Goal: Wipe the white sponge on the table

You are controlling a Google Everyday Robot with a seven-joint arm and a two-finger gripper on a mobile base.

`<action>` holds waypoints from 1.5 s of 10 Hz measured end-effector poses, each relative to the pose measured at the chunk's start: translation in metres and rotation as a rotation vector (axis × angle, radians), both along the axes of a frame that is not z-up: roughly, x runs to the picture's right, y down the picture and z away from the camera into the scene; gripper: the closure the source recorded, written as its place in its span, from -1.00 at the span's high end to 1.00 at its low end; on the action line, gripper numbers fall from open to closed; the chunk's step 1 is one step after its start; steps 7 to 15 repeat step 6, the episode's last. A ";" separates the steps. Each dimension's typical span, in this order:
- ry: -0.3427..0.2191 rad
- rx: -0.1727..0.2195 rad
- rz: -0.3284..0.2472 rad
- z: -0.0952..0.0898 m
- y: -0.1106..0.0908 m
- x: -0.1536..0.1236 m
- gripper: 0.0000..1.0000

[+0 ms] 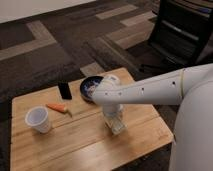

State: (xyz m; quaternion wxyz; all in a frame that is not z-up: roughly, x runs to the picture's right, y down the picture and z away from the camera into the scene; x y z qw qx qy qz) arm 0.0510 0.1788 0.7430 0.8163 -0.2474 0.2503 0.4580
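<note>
Gripper (116,125) on table (75,145), right of cup (38,119)

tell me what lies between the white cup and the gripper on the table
In the camera view, only bare wooden table lies between the white cup and the gripper, which is down near the table's middle. The carrot lies just behind that line.

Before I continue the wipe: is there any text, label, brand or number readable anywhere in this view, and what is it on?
None can be read.
White cup: no print visible.
Dark bowl: inner pattern too blurred to tell.
Black flat object: plain.
Robot arm: only dark dots, no lettering.
Claw: down on the table at the white sponge; no markings show.
</note>
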 end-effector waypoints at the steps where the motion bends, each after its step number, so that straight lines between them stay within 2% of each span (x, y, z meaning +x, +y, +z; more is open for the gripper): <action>1: 0.000 0.000 0.000 0.000 0.000 0.000 0.35; 2: 0.000 0.000 0.000 0.000 0.000 0.000 0.55; 3: 0.000 0.000 0.000 0.000 0.000 0.000 0.60; 15: 0.000 0.000 0.000 0.000 0.000 0.000 0.60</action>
